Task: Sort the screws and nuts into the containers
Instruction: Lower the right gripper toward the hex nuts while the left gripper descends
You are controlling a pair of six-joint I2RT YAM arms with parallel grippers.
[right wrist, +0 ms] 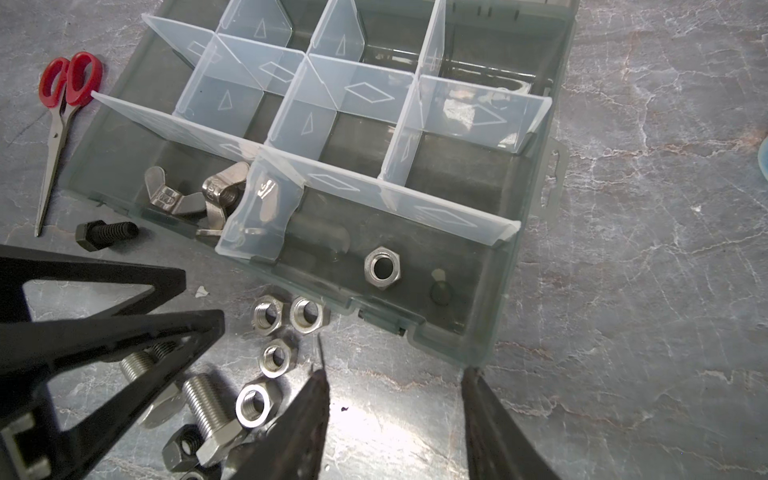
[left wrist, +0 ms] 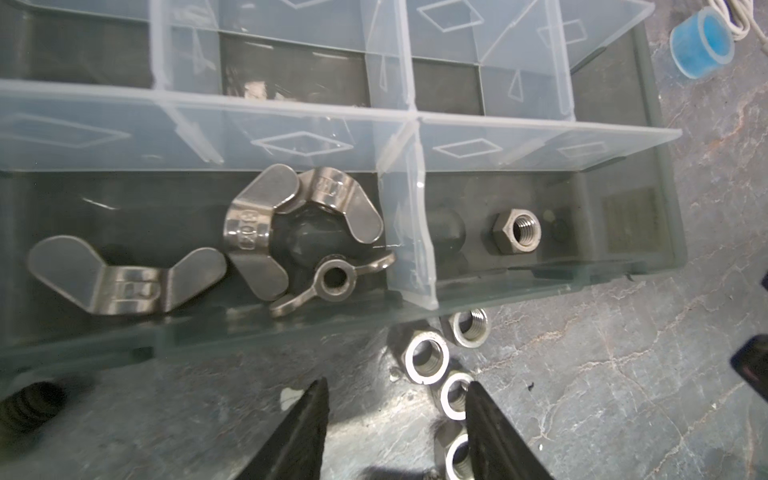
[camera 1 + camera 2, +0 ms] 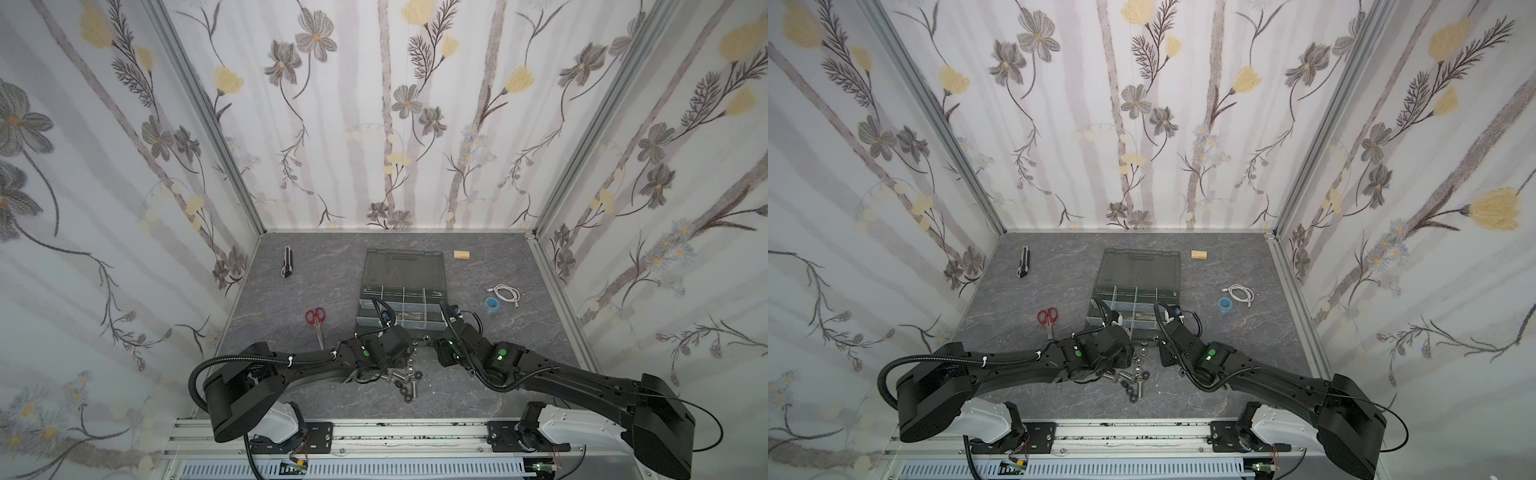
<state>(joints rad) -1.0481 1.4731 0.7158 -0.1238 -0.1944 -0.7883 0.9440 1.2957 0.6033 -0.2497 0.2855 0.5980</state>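
Hex nuts (image 2: 427, 360) lie loose beside the organizer case (image 2: 669, 216). Our left hand (image 2: 397, 382) and right hand (image 1: 395, 371) hang spread, empty; we should centre one nut before pinching.

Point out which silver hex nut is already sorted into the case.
The hex nut lying alone in a front compartment of the case, beside the one holding wing nuts. The other silver hex nuts lie loose on the table outside the front wall.
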